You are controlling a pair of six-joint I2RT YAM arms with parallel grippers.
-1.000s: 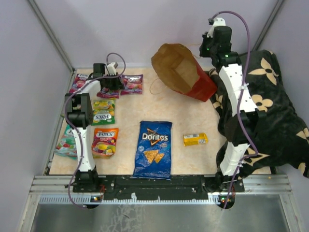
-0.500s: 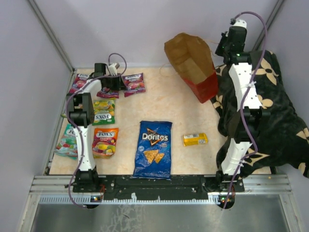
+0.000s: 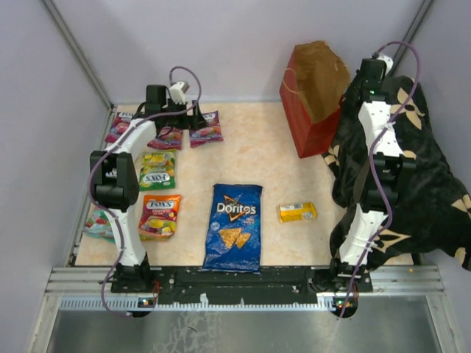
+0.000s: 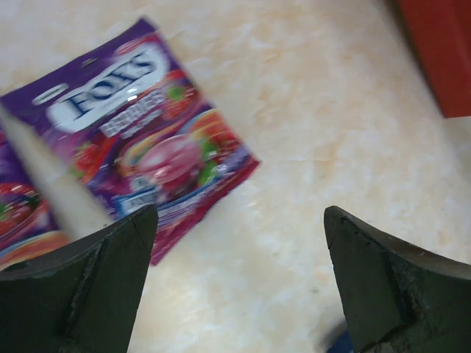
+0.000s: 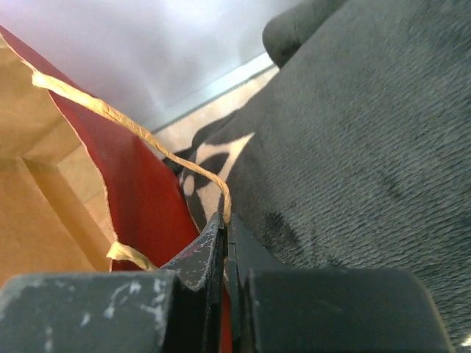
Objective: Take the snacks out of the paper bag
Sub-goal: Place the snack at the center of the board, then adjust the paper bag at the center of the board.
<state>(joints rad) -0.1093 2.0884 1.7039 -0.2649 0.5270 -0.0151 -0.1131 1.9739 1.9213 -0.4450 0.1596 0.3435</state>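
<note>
My R gripper [image 5: 224, 237]: fingers pressed together, pinching twine handle [image 5: 140, 136] of paper bag [image 3: 313, 103], upright at 1 o'clock beside cushion [image 3: 416, 165]. Bag judged light, flimsy; handle could tear. My L gripper [image 4: 239, 246]: fingers spread above purple Fox's packet [image 4: 136, 158], 11 o'clock; flat, slippery, grip by edge

I work in a robot test booth: plain walls [image 3: 221, 44] just past my left gripper [image 3: 180, 121], metal rails [image 3: 412, 281] edging my table [image 3: 265, 162].
</note>
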